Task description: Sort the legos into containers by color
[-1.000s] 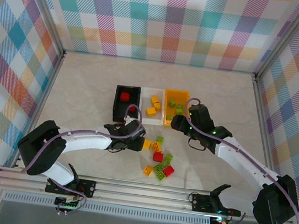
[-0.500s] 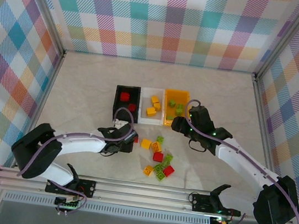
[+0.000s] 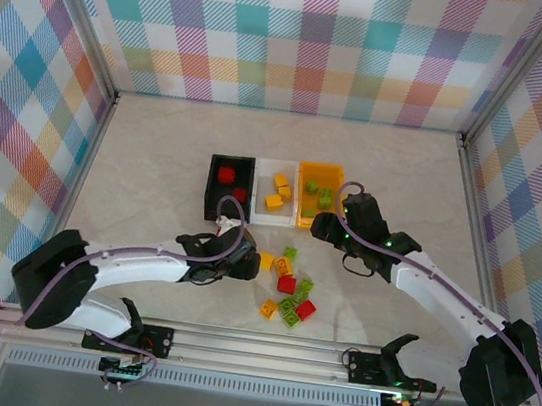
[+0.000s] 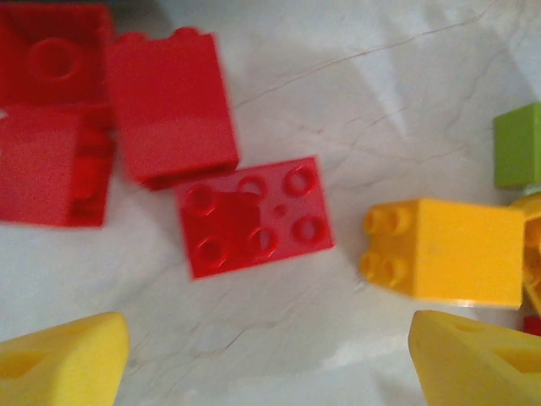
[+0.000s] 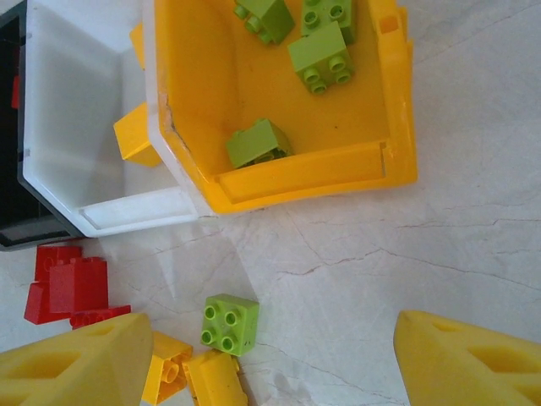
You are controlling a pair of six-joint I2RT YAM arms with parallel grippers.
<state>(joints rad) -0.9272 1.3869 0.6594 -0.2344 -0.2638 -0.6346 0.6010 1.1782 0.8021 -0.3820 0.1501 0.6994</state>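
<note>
Lying partly out of frame in the left wrist view: red legos [image 4: 169, 106] at upper left, cropped by the edge and blurred; lime green brick [image 4: 517, 144], cropped at the right edge. Right wrist view: yellow-orange brick [image 5: 135, 135], half hidden behind the wall of the white bin [image 5: 135, 211]; topmost green bricks cropped by the frame.

Orientation: flat red brick [image 4: 254, 216], studs up, long axis roughly left to right, slightly tilted; second yellow-orange brick [image 4: 448, 249], on its side, studs pointing left; loose green brick [image 5: 230, 323], studs up on the table [image 5: 439, 237], near the orange-yellow bin [image 5: 296, 182] but apart from it.

Containers, set side by side: black bin [image 3: 209, 189], red bricks [image 3: 226, 171] inside; white bin, yellow-orange bricks; orange-yellow bin, green bricks, at least three. Loose pile [image 3: 289, 291] on the table in front of the bins.

Left gripper [image 4: 270, 355]: jaws wide apart, holding nothing, over the flat red brick. Right gripper [image 5: 270, 355]: jaws wide apart, empty, high over the table by the front right corner of the orange-yellow bin.
</note>
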